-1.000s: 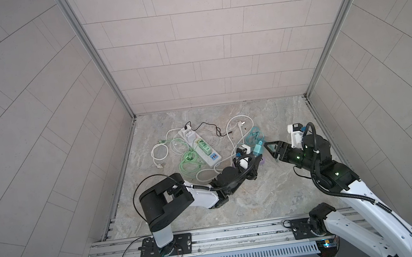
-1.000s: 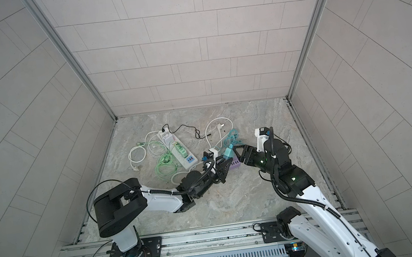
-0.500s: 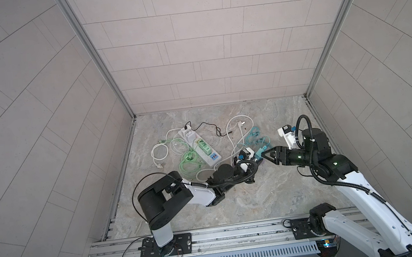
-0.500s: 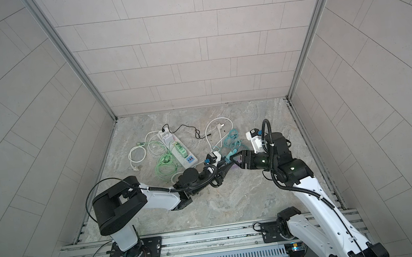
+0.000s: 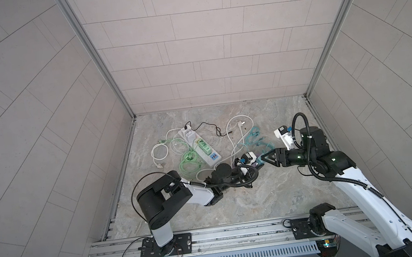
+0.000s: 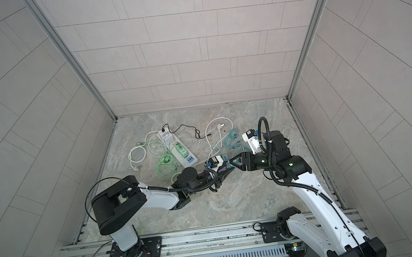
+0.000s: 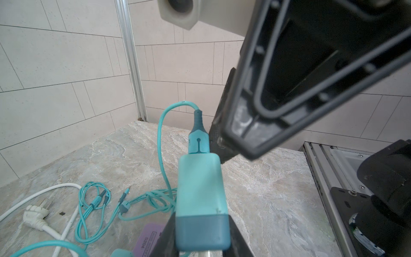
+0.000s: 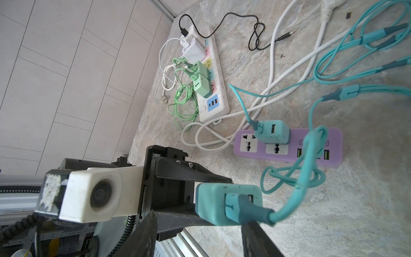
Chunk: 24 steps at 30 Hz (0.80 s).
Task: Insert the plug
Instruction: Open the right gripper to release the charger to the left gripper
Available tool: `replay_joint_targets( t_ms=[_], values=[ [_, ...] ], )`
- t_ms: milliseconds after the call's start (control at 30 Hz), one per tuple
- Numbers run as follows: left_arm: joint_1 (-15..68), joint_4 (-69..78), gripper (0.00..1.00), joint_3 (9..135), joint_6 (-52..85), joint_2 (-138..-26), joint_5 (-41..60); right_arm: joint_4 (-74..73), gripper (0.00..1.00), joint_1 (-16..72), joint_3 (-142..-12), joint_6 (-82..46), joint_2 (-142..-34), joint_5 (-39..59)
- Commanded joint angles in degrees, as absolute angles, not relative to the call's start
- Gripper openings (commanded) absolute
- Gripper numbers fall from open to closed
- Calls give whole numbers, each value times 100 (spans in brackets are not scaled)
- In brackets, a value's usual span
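Note:
The plug is a teal charger block (image 7: pixel 201 195) with a teal USB cable (image 7: pixel 198 142) in its end. My left gripper (image 7: pixel 202 235) is shut on its darker base and holds it above the floor. The block shows again in the right wrist view (image 8: pixel 213 204). My right gripper (image 8: pixel 199 220) is open and straddles the block's cable end, and one finger (image 7: pixel 266 111) is close beside the USB connector. In both top views the two grippers (image 5: pixel 255 164) (image 5: pixel 265 158) meet tip to tip at mid-floor. A purple power strip (image 8: pixel 333 142) lies below, with a second teal charger (image 8: pixel 271 133) plugged into it.
A white power strip (image 5: pixel 202 148) with white and green chargers lies further back on the left. Green, white, black and teal cables are spread around it. Loose teal cable loops (image 8: pixel 311 155) hang over the purple strip. Tiled walls enclose the marble floor.
My right gripper has moved left to the held plug and its jaws have narrowed around it. The left gripper has pulled slightly toward the front, still gripping the plug.

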<state>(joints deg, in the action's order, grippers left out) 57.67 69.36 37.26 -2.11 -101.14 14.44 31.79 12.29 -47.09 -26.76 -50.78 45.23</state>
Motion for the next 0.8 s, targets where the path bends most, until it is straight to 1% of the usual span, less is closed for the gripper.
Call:
replay_joint_targets(
  t_ms=[0,100,233,467,633,767],
  values=[
    [5801,7119,4,3738,-368,-9875,1735,3258,58,1233,-4754,-2434,-5104,4658],
    [5801,7032,4,3719,-413,-9796,1727,3505,58,1223,-4775,-2314,-5072,4334],
    [5801,6953,4,3701,-474,-9720,1714,3498,58,1213,-4692,-2385,-5061,4238],
    [5803,6899,4,3652,-580,-9651,1777,3395,58,1210,-4692,-2492,-5038,4327],
    [5797,6917,3,3614,-624,-9594,1826,3211,55,1204,-4657,-2573,-5138,4620],
    [5801,6960,3,3597,-665,-9552,1842,3156,54,1204,-4586,-2605,-5101,4672]
  ],
)
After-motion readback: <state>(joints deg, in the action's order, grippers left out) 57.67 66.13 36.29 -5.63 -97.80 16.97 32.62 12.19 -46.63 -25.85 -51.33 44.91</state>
